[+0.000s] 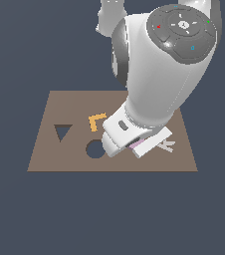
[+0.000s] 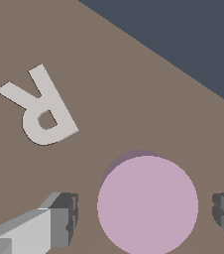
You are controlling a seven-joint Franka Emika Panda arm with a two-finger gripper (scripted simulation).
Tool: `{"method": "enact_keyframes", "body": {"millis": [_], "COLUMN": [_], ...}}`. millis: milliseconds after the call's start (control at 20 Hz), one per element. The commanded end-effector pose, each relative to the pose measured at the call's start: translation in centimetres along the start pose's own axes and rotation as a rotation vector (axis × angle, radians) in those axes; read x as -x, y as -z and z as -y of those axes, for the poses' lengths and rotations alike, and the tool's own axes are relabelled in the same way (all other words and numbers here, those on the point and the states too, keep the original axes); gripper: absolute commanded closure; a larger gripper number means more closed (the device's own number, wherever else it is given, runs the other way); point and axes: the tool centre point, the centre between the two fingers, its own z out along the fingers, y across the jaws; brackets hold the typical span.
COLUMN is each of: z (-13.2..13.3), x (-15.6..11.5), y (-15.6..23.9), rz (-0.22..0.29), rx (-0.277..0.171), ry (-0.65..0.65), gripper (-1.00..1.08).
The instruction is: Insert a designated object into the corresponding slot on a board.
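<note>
Fingers [image 2: 59,218] of the gripper [image 2: 146,213] stand apart, one on each side of the pink disc [image 2: 147,204], with a gap showing between each pad and the disc's edge. Disc lies flat on the brown board [image 2: 109,89], between the fingers. Beyond the fingertips lies the white letter R [image 2: 39,109]. Round slot [image 1: 94,149] sits beside the gripper, uncovered.
</note>
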Motion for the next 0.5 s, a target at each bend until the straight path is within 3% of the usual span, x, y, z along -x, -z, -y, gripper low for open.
{"method": "enact_keyframes", "body": {"millis": [0,450], "z": [-0.1,-0.1], "x": [0.0,0.1], "y": [0.1,-1.2], "rz": [-0.001,-0.001], "rx": [0.001,0.001], "ry": [-0.002,-0.005], "gripper": [-0.92,-0.92]}}
